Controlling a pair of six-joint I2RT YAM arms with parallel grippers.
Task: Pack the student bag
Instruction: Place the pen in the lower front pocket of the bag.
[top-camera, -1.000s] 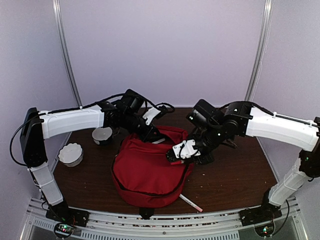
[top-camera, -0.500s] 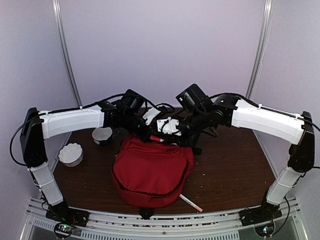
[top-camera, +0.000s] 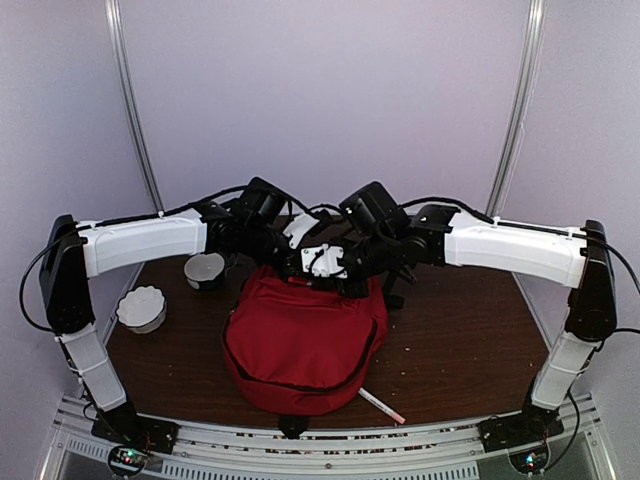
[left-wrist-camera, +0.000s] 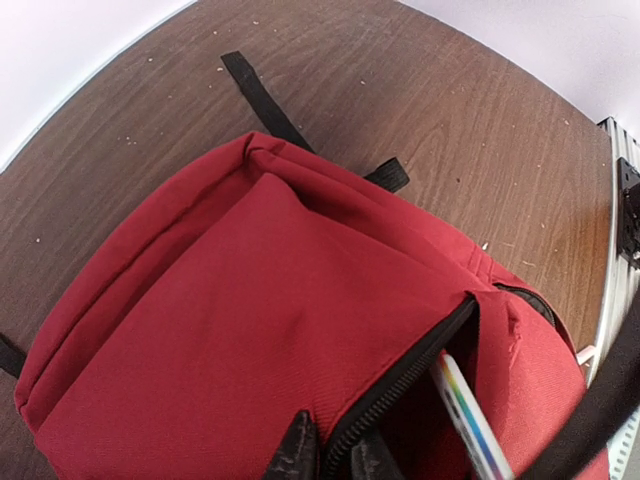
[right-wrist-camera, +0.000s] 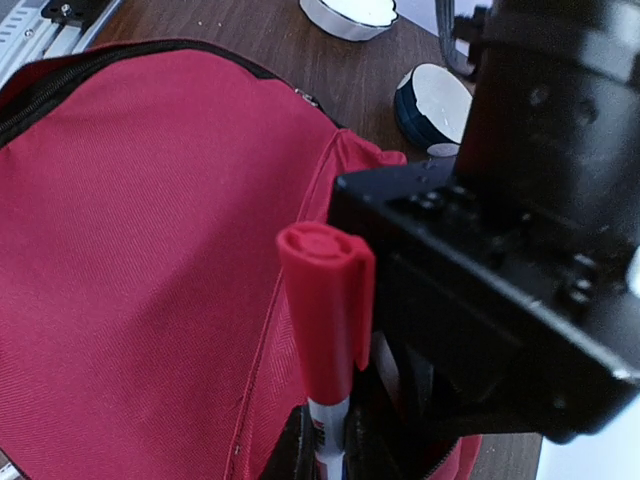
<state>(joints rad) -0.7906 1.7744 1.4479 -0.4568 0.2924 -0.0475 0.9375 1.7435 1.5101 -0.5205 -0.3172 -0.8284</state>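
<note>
The student bag (top-camera: 300, 340), a large red backpack, lies in the middle of the table with its top opening towards the back. My left gripper (left-wrist-camera: 332, 445) is shut on the bag's black zipper edge (left-wrist-camera: 400, 385) and holds the opening apart. My right gripper (right-wrist-camera: 330, 440) is shut on the white barrel of a red-capped marker (right-wrist-camera: 325, 290), right at that opening and close beside the left wrist (right-wrist-camera: 500, 270). In the left wrist view a white pen-like thing with a rainbow stripe (left-wrist-camera: 470, 420) shows inside the opening. In the top view both grippers meet over the bag's back edge (top-camera: 315, 275).
A white scalloped bowl (top-camera: 141, 308) and a dark cup with a white inside (top-camera: 205, 270) stand left of the bag. A white pen with a red tip (top-camera: 382, 405) lies on the table by the bag's front right. Black straps (left-wrist-camera: 262, 100) trail from the bag.
My right arm has swung from the bag's right side up and left to its top opening, carrying the marker. The left gripper has kept its hold on the zipper edge.
</note>
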